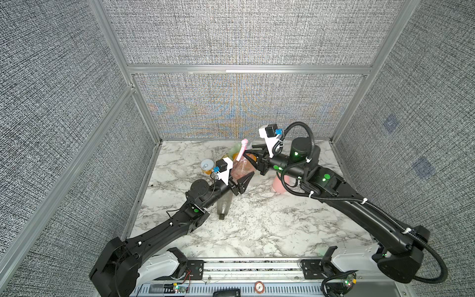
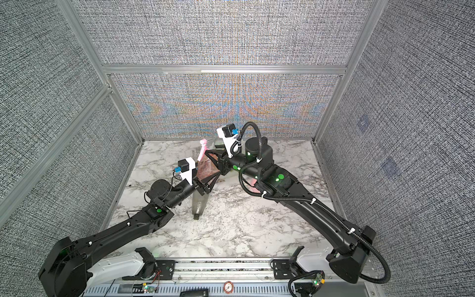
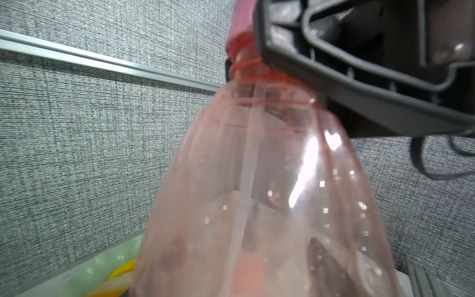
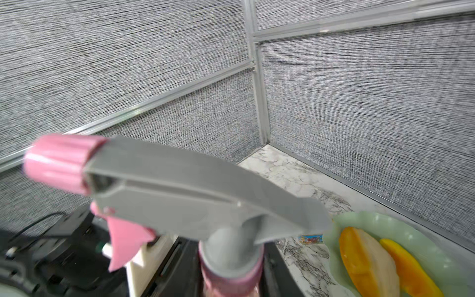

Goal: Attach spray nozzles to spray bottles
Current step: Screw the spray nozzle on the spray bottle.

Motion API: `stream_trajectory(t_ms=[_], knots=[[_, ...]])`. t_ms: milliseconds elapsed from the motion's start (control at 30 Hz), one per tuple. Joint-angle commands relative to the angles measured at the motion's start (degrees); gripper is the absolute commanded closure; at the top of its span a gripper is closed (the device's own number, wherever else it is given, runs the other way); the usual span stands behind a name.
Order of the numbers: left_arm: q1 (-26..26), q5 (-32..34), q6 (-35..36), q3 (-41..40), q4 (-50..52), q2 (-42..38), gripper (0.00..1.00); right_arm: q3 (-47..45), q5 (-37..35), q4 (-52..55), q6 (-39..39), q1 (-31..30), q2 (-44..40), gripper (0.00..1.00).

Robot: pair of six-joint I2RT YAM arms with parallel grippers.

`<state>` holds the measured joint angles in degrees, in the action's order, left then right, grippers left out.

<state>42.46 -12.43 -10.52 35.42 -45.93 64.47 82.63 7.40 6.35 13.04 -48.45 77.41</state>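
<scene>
My left jaws clamp the clear pink bottle (image 1: 243,167) mid-frame, steadying it for threading. Right jaws flank the grey-and-pink nozzle (image 4: 180,195) at its collar; they grip it.

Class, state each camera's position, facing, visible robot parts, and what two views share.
Top views: front overhead, looking down on the table; both arms show.
Left wrist: at the clear pink bottle's base, facing its neck; right tool shows.
Right wrist: by the nozzle, facing a back corner; left arm shows.
Both wrist views show the green plate.
</scene>
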Motion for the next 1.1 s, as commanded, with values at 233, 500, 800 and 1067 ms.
stream_trajectory(t_ms=[233,500,800,1067], knots=[[0.4,-0.6,10.9,0.2,-3.9,-1.5,0.31,2.5,-26.7,11.9,9.5,-8.1,6.5,0.92],[0.4,2.5,13.0,-0.6,-5.4,-2.0,0.31,2.7,-31.3,7.9,11.9,-11.0,10.4,0.92],[0.3,3.3,12.0,-1.5,-6.5,-2.3,0.31,0.4,-22.7,4.6,7.0,-11.7,4.8,0.62],[-0.6,2.3,8.8,-2.0,-8.4,-1.7,0.31,0.5,-20.0,8.4,3.9,-12.2,0.5,0.44]])
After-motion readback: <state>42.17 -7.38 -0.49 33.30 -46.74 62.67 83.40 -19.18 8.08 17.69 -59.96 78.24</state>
